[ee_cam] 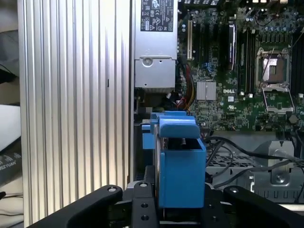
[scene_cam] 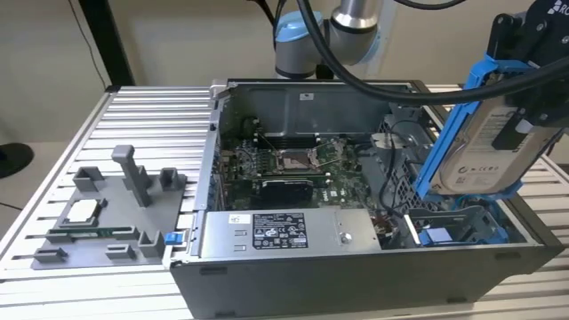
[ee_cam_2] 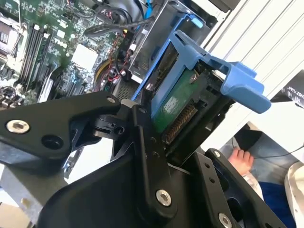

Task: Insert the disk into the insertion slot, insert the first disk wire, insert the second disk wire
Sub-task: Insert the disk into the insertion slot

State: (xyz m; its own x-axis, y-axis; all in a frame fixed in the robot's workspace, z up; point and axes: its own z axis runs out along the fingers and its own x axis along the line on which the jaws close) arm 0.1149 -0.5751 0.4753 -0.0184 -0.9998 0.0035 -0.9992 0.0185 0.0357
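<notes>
the pincer (ee_cam_2: 164,135) clamps the disk (ee_cam_2: 176,103), seemingly above the drive-bay end of the case.

There is one disk (scene_cam: 482,155) in a blue frame, one open computer case (scene_cam: 356,280), one grey power box (scene_cam: 284,235), one grey tray (scene_cam: 84,251) and one robot arm (scene_cam: 311,47).

- Arm (scene_cam: 345,27): grey and light-blue joints at the top centre of the exterior view, with a black cable (scene_cam: 382,90) sweeping off to the upper right.
- End effector (scene_cam: 514,127): black, at the upper right of the exterior view.
- Fingers (ee_cam: 142,204): in both wrist views they are clamped on either side of the disk (scene_cam: 476,153), which stands on edge and is tilted.
</notes>
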